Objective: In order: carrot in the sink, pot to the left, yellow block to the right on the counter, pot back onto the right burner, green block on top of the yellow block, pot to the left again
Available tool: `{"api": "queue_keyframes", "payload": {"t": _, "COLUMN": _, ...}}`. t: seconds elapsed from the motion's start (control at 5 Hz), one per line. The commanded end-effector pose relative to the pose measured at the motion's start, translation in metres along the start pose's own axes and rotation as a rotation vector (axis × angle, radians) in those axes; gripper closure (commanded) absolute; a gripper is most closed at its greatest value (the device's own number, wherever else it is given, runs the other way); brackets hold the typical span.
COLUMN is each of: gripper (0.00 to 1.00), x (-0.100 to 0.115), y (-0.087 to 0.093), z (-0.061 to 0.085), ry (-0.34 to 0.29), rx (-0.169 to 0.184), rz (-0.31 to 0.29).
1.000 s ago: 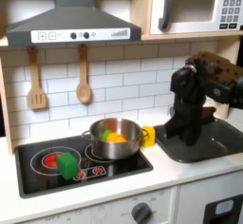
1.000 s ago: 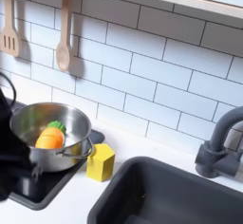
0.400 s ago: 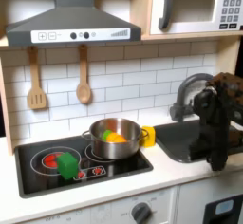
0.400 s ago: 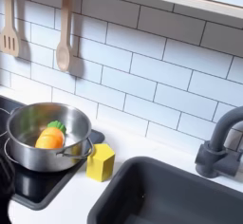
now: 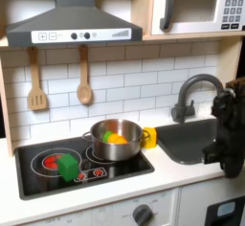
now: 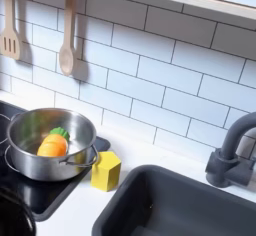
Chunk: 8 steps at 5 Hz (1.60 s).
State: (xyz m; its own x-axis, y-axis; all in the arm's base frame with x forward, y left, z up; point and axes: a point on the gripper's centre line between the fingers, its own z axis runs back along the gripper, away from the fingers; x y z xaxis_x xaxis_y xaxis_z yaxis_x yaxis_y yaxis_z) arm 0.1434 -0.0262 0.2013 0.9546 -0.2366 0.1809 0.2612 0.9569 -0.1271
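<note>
In both exterior views the steel pot [image 5: 117,142] [image 6: 45,147] stands on the black cooktop [image 5: 38,177], covering the right burner. The orange carrot [image 5: 113,137] [image 6: 50,144] lies inside it. Against the pot's sink-side wall, on the cream counter [image 5: 182,170], sits the yellow block [image 5: 148,137] [image 6: 106,170]. The green block [image 5: 67,166] rests on the left burner rings. The dark sink [image 5: 187,139] [image 6: 180,205] has a curved faucet [image 5: 191,94] [image 6: 232,152]. My arm is a blurred dark shape at the first exterior view's right edge, over the sink's far end; the gripper [image 5: 214,152] hangs low and its jaws are indistinct.
A wooden spatula [image 5: 36,84] and a wooden spoon [image 5: 84,79] [image 6: 67,32] hang on the tiled wall behind the cooktop. A range hood [image 5: 72,24] and a microwave [image 5: 196,5] sit overhead. Bare counter runs along the front edge.
My arm has swung from above the sink's cooktop-side end to the first exterior view's right edge, and has left the second exterior view. Pot, carrot and blocks have not moved.
</note>
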Motion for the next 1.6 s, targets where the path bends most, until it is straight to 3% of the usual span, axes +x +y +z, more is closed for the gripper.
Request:
{"api": "queue_keyframes", "payload": {"t": 0.0, "gripper": 1.00, "x": 0.000, "y": -0.004, "z": 0.004, "ry": -0.009, "rx": 0.230, "rz": 0.026}}
{"api": "queue_keyframes", "payload": {"t": 0.2, "gripper": 1.00, "x": -0.001, "y": 0.001, "z": 0.005, "ry": -0.008, "rx": 0.178, "rz": 0.174}}
{"api": "queue_keyframes", "payload": {"t": 0.4, "gripper": 1.00, "x": 0.000, "y": 0.009, "z": 0.007, "ry": -0.003, "rx": 0.188, "rz": 0.259}}
{"api": "queue_keyframes", "payload": {"t": 0.6, "gripper": 0.00, "x": 0.001, "y": 0.014, "z": 0.010, "ry": -0.016, "rx": 0.152, "rz": 0.314}}
{"api": "queue_keyframes", "payload": {"t": 1.4, "gripper": 0.00, "x": 0.001, "y": 0.014, "z": 0.010, "ry": -0.017, "rx": 0.157, "rz": 0.315}}
